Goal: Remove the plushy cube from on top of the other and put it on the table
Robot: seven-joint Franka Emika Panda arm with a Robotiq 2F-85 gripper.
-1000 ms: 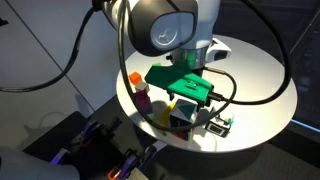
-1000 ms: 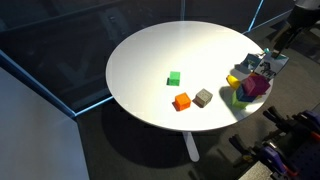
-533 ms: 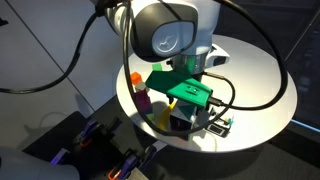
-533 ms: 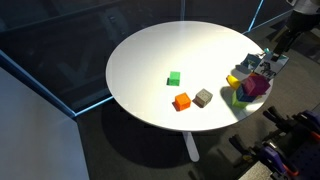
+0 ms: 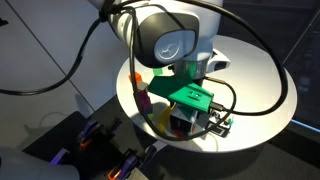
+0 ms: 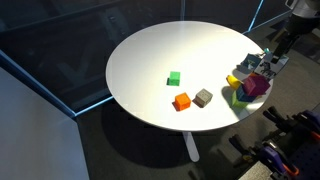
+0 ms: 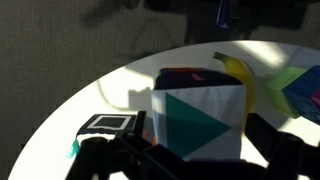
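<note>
The plushy cube (image 7: 200,118) fills the wrist view, showing a white face with a teal triangle. It sits at the edge of the round white table (image 6: 170,50). My gripper (image 7: 200,152) is low over it, with one dark finger on each side of the cube and the jaws open. In an exterior view the gripper (image 5: 184,112), under its green mount, covers the cube. In an exterior view the gripper (image 6: 262,68) hangs over the white cube (image 6: 253,88). The wrist view shows a blue cube at its right edge.
A small green block (image 6: 174,78), an orange block (image 6: 181,101) and a grey block (image 6: 203,97) lie mid-table. Stacked purple, blue and lime-green blocks (image 5: 141,93) stand beside the arm. A yellow banana-like piece (image 7: 237,75) lies beside the cube. A small black-and-white box (image 7: 110,124) lies to the left.
The arm and its green mount have come down a little over the cube. The blocks on the table have not moved.
</note>
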